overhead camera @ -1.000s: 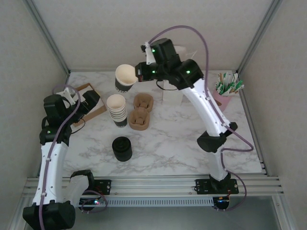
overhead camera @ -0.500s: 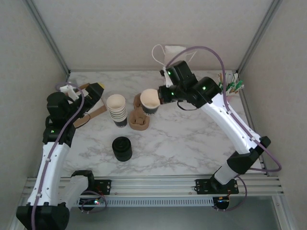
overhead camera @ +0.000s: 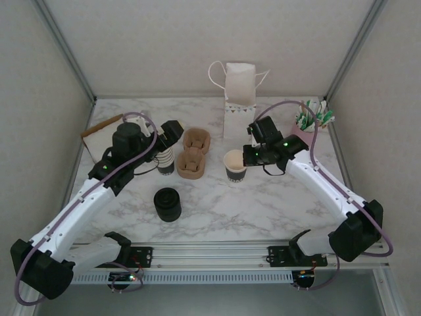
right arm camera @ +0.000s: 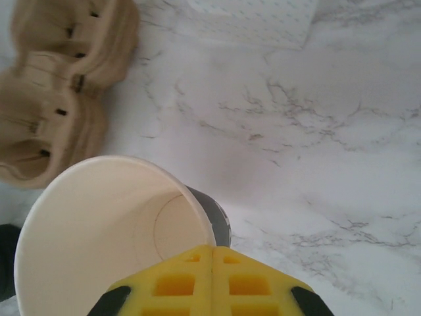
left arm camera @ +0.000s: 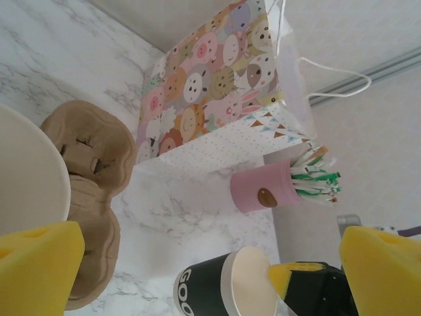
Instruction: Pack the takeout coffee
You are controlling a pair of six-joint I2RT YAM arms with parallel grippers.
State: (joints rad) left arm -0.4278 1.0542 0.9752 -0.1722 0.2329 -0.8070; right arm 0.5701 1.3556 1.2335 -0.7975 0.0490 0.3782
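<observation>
One cup [overhead camera: 234, 164], perhaps two carriers [overhead camera: 191, 163]

Paper cup [right arm camera: 99, 230], rim pinched in right gripper [right arm camera: 212, 263]: cream inside smooth, matt; outer wall dark, slight sheen. Gripper pads [right arm camera: 171, 286]: yellow foam, waffle-textured, matt. Cup carrier [right arm camera: 59, 85] ahead-left of right jaws: brown moulded pulp, rough, fibrous. Table [right arm camera: 316, 131] beneath jaws: marble-look, smooth, faintly glossy. Gift bag [left arm camera: 217, 85] beyond spread jaws of left gripper [left arm camera: 209, 266]: printed paper, smooth. Lid stack [overhead camera: 168, 204]: black plastic, dull.
</observation>
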